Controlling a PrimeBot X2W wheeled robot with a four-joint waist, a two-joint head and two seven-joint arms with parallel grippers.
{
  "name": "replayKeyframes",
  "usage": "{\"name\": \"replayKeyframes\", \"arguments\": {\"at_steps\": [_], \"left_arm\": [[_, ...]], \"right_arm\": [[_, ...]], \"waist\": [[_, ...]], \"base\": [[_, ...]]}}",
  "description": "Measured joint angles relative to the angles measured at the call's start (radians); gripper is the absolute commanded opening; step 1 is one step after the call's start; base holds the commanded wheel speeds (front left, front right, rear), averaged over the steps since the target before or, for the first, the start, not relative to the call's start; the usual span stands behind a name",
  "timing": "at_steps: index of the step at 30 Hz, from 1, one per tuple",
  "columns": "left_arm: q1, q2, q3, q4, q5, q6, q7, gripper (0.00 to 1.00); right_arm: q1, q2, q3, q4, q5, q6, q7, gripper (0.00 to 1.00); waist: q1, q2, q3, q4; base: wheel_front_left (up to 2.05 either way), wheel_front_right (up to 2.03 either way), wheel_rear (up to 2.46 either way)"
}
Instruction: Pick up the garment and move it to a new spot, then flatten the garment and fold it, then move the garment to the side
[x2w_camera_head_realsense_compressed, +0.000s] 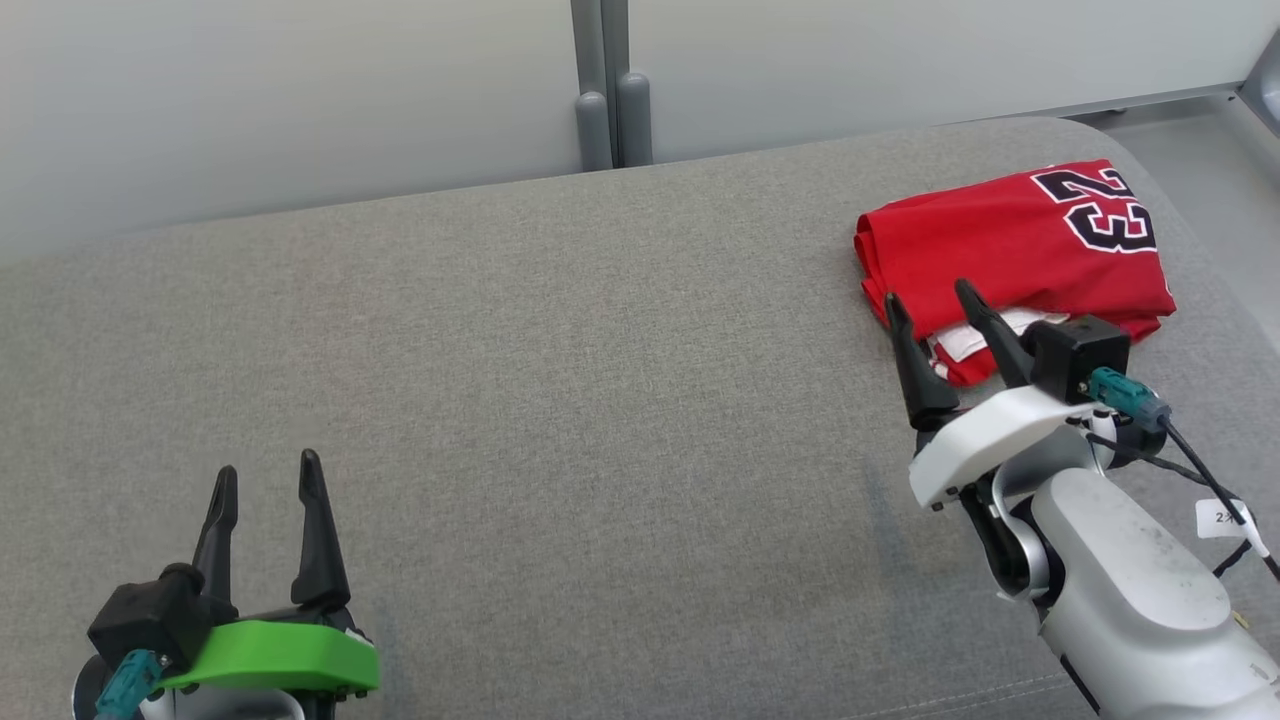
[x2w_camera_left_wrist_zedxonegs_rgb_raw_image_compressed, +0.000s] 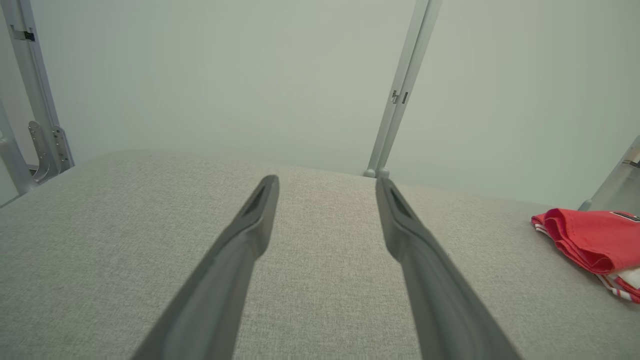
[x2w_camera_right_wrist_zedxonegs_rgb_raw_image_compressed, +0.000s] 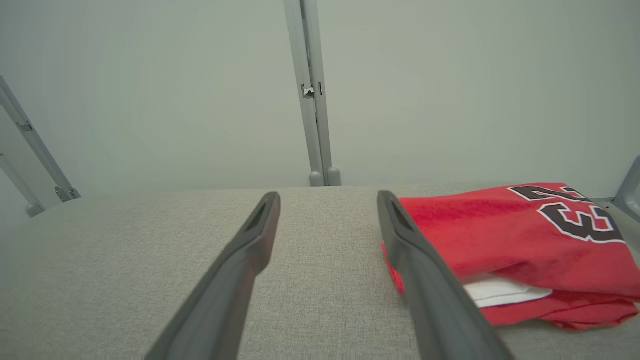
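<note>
Red garment (x2w_camera_head_realsense_compressed: 1010, 250) lay folded at the grey cushion's (x2w_camera_head_realsense_compressed: 600, 400) far right corner. Just beside its near edge stood the right gripper (x2w_camera_head_realsense_compressed: 927, 292), spread and empty; the left gripper (x2w_camera_head_realsense_compressed: 269, 463) was spread too. A snagged layer could undo the fold.

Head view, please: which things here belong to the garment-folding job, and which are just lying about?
Job: folded red garment; right gripper, open beside it; left gripper, open.
Just there: grey cushion; wall posts.
</note>
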Motion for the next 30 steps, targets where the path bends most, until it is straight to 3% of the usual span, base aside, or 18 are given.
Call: {"name": "replayKeyframes", "arguments": {"at_steps": [17, 30], "left_arm": [[0.050, -0.014, 0.030, 0.049, 0.000, 0.000, -0.006, 1.00], [0.064, -0.016, 0.036, 0.052, 0.003, 0.000, -0.006, 1.00]], "right_arm": [[0.146, 0.044, -0.111, -0.098, -0.084, -0.001, 0.000, 1.00], [0.223, 0.073, -0.139, -0.128, -0.131, -0.001, 0.000, 1.00]], "waist": [[0.0000, 0.0000, -0.030, -0.007], [0.0000, 0.0000, -0.047, -0.002]], "base": [[0.00, 0.00, 0.00], [0.00, 0.00, 0.00]]}}
